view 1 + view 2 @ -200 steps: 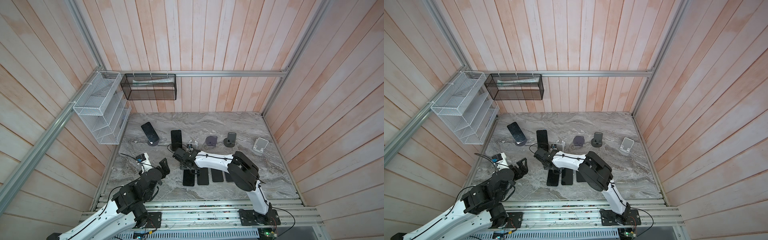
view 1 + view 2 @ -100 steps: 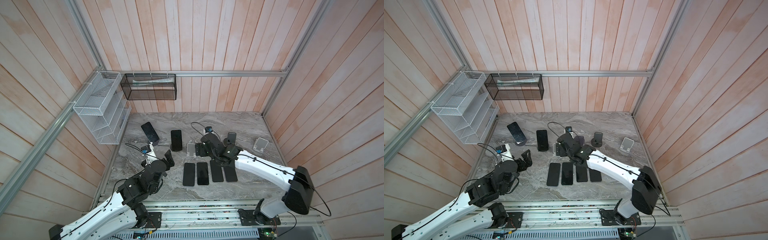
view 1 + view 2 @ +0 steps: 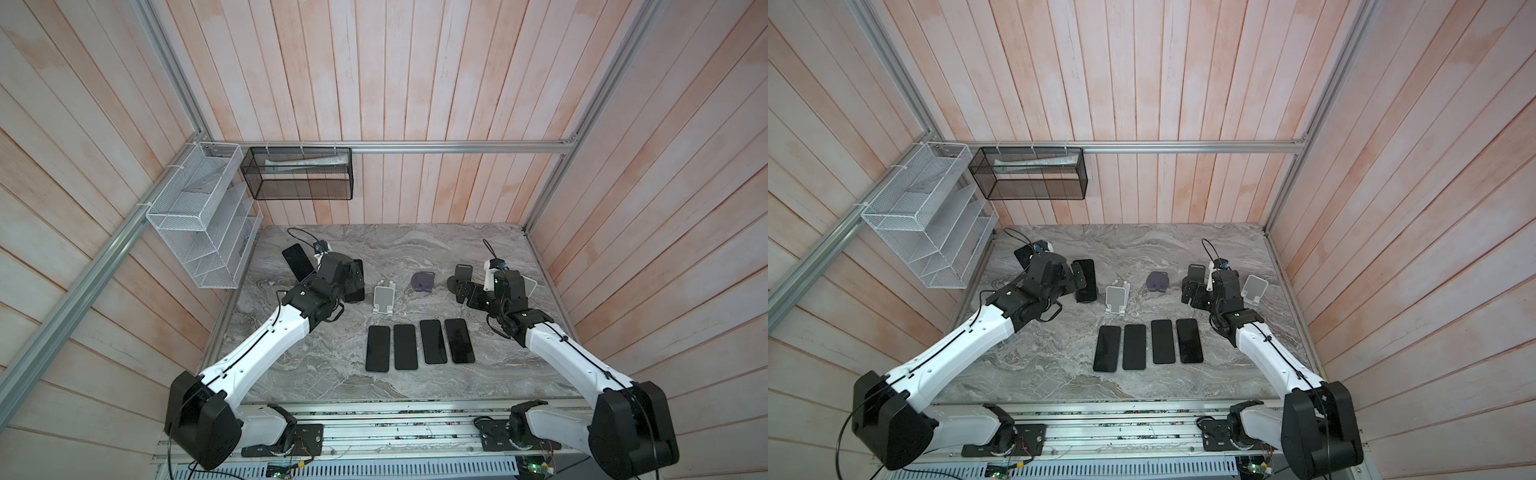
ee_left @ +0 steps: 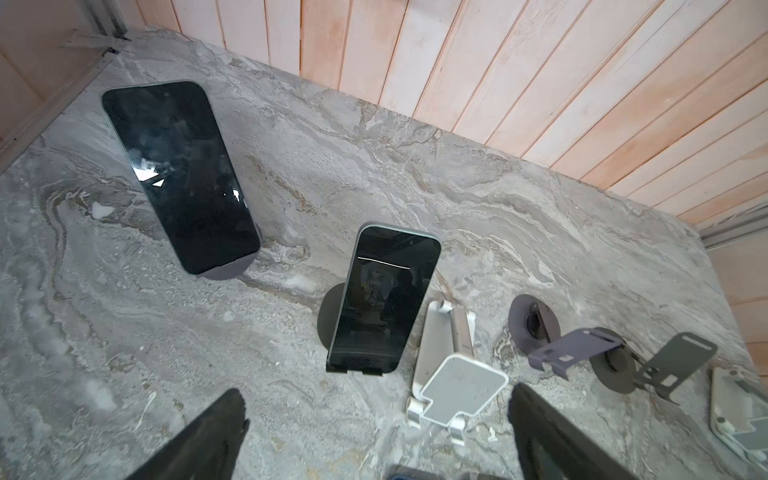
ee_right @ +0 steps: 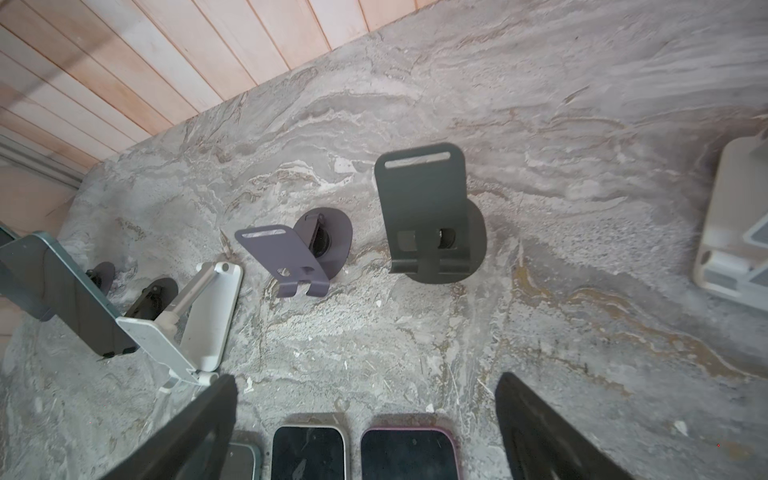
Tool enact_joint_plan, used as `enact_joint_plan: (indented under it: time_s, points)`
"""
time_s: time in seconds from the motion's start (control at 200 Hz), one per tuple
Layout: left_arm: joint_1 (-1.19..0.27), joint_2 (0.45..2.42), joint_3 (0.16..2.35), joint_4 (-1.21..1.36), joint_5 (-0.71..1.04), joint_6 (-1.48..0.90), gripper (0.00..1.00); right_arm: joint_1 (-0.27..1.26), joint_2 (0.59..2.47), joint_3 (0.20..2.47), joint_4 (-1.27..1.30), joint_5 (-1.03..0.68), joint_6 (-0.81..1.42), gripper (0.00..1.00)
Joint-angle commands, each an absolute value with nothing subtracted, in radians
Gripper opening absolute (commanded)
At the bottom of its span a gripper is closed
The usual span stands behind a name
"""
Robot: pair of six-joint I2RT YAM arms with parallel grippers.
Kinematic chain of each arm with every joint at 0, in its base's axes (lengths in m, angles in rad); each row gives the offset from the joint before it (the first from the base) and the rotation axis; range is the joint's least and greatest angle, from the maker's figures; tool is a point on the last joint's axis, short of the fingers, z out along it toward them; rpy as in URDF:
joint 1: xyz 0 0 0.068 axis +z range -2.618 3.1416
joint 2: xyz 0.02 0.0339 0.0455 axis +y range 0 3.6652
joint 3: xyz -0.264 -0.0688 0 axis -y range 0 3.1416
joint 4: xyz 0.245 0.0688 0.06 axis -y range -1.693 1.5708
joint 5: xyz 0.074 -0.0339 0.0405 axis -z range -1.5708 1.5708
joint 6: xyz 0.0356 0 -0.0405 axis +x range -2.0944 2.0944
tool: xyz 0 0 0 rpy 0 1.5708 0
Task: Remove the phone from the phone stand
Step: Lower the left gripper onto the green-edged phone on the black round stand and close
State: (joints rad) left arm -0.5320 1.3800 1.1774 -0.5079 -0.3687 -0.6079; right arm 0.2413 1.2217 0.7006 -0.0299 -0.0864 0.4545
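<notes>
Two dark phones stand on stands at the back left. The nearer phone (image 4: 384,299) (image 3: 358,291) (image 3: 1089,286) leans on a black round-based phone stand (image 4: 326,316). The farther phone (image 4: 178,174) (image 3: 297,262) is tilted on its own stand. My left gripper (image 4: 376,399) (image 3: 347,278) is open just in front of the nearer phone, apart from it, with nothing between its fingers. My right gripper (image 5: 365,382) (image 3: 467,293) (image 3: 1192,293) is open and empty at the back right, facing an empty dark grey stand (image 5: 428,216).
Empty stands line the back: a white stand (image 3: 384,297) (image 4: 457,382), a purple stand (image 3: 422,282) (image 5: 291,257) and another white stand (image 3: 1255,287) at the far right. Several phones (image 3: 405,347) lie flat in a row mid-table. Wire baskets (image 3: 199,216) hang on the left wall.
The left arm has reached from the front edge to the standing phones at the back left. The right arm has swung from the middle left across to the back right. The left gripper has stayed open.
</notes>
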Motion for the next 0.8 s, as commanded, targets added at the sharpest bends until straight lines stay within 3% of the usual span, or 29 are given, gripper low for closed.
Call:
enact_joint_plan:
  time_s: [0.0, 0.45, 0.79]
  points:
    - [-0.532, 1.457, 1.27, -0.59, -0.335, -0.529, 1.0, 0.204, 1.235, 0.667, 0.013, -0.15, 0.456, 0.98]
    - [-0.526, 1.721, 1.487, -0.636, -0.328, -0.426, 1.0, 0.095, 1.195, 0.584, 0.141, -0.28, 0.485, 0.98]
    - [-0.492, 1.883, 1.651, -0.758, -0.361, -0.461, 1.0, 0.095, 1.156, 0.578, 0.123, -0.24, 0.486, 0.98]
